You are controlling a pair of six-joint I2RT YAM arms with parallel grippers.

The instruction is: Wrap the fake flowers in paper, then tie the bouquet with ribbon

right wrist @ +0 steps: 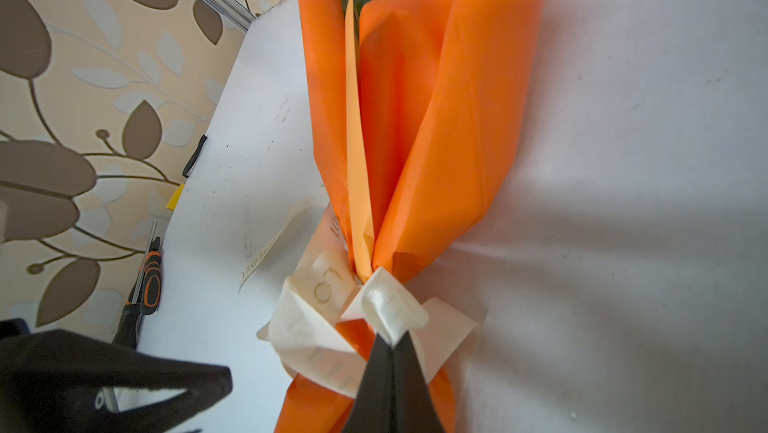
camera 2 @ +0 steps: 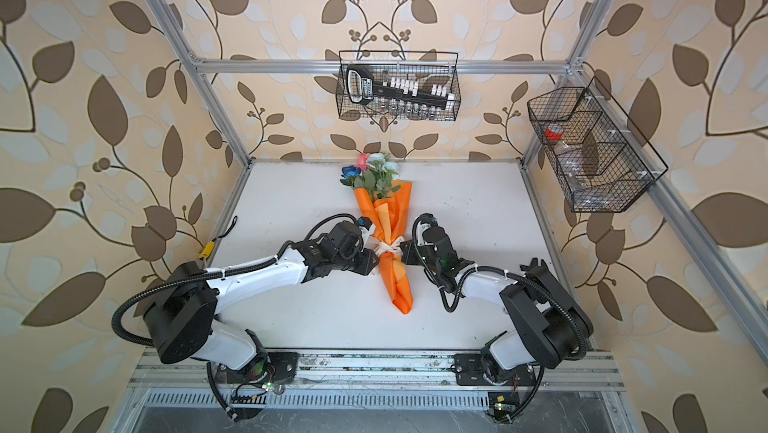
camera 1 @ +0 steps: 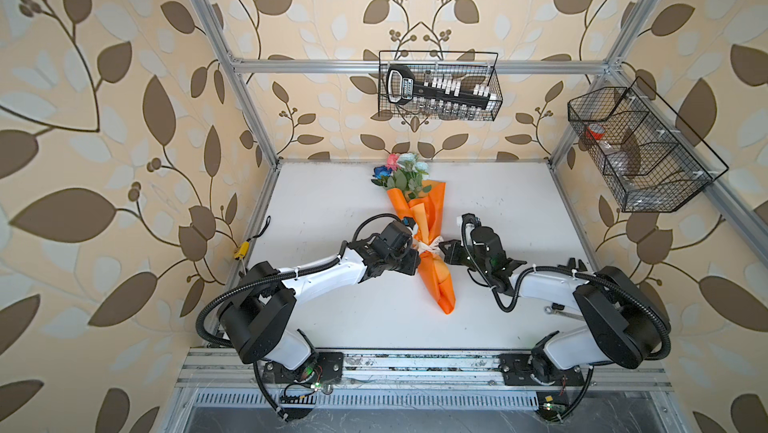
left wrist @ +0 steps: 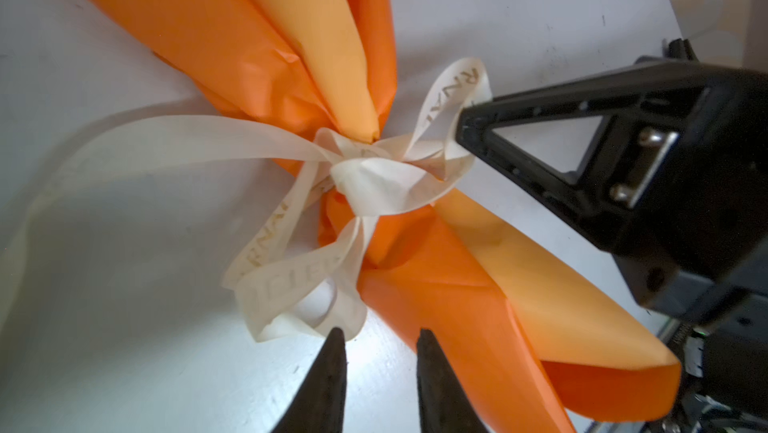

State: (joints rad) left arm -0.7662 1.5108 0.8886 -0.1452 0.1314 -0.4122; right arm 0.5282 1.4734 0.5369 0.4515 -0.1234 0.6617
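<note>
**White table, bow half drawn: right pinches, left stands free**

On the white table (camera 1: 324,202), inside the leaf-papered booth, I start at the tips. My right gripper (right wrist: 390,345) is pinched tight on a fold of the ribbon (right wrist: 311,327) at the knot, I judge to keep the bow taut. My left gripper (left wrist: 380,337) stands a little parted, with nothing between its fingers (left wrist: 330,368). A ribbon loop lies just beside them, handy for a pull. Outward, the ribbon cinches the orange paper at the waist of the bouquet (camera 1: 424,219). It lies flat mid-table between both arms, blooms toward the back wall. That leaves the knot facing up where both tips can reach it.
</note>
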